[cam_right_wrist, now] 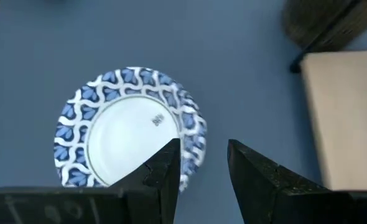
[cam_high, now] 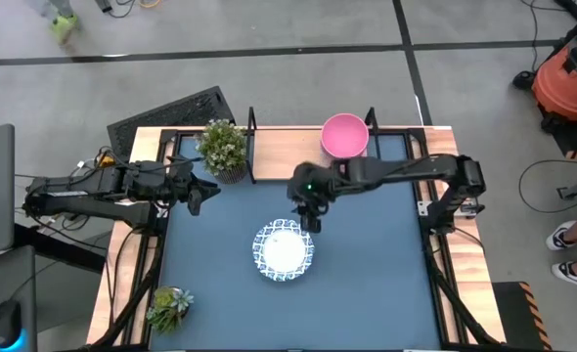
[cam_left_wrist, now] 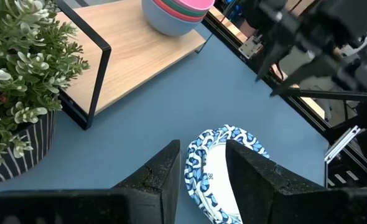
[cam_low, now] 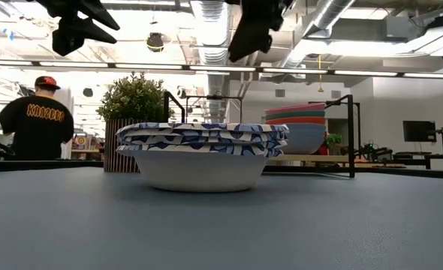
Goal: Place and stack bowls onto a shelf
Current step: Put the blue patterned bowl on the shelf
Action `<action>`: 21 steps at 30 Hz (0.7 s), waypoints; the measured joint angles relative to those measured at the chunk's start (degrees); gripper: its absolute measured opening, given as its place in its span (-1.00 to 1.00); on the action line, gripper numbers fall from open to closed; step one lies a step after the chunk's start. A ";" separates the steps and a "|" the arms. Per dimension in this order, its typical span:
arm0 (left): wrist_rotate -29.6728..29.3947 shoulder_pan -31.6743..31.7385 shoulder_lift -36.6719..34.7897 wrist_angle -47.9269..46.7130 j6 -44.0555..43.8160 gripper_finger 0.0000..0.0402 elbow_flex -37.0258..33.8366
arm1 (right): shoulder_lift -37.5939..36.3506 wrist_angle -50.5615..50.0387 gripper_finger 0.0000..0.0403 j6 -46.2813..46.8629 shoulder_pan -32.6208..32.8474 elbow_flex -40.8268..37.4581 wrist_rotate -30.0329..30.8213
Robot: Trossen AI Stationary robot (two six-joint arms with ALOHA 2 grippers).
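Note:
Three white bowls with blue patterned rims [cam_high: 284, 251] sit stacked on the blue table's middle; they also show in the low view [cam_low: 203, 154], the left wrist view [cam_left_wrist: 218, 174] and the right wrist view [cam_right_wrist: 124, 127]. A stack of coloured bowls with the pink bowl [cam_high: 344, 135] on top stands on the right end of the light wood shelf [cam_high: 279, 156]. That stack also shows in the low view [cam_low: 296, 127]. My right gripper [cam_high: 311, 219] hovers open and empty above the far rim of the white bowls. My left gripper [cam_high: 202, 193] is open and empty at the left, beside the plant.
A potted plant [cam_high: 222, 147] in a striped pot stands at the shelf's left end. A small plant [cam_high: 168, 308] sits at the front left corner. A person [cam_low: 37, 120] stands beyond the table. An orange vacuum [cam_high: 572, 78] is on the floor at right.

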 joint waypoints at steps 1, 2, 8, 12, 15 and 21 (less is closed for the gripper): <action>0.00 0.00 0.00 0.00 0.00 -0.44 0.00 | 0.00 1.43 -0.22 0.08 0.43 -1.47 0.06; 0.00 0.02 0.00 0.00 0.00 -0.44 0.00 | 0.00 2.93 -0.22 0.50 0.79 -2.94 0.08; 0.02 0.00 0.00 -0.04 -0.04 -0.44 0.00 | 0.00 11.79 -0.22 4.24 1.56 -11.41 0.21; 0.23 0.02 0.00 -0.05 -0.10 -0.44 0.00 | 0.00 15.34 -0.22 6.24 1.56 -15.71 0.21; 0.50 0.00 0.00 -0.09 -0.56 -0.44 0.00 | 0.00 17.26 -0.22 6.88 1.75 -18.15 0.22; 0.50 0.01 0.00 -0.09 -0.66 -0.44 0.00 | -0.01 21.45 -0.22 6.86 1.88 -21.31 0.21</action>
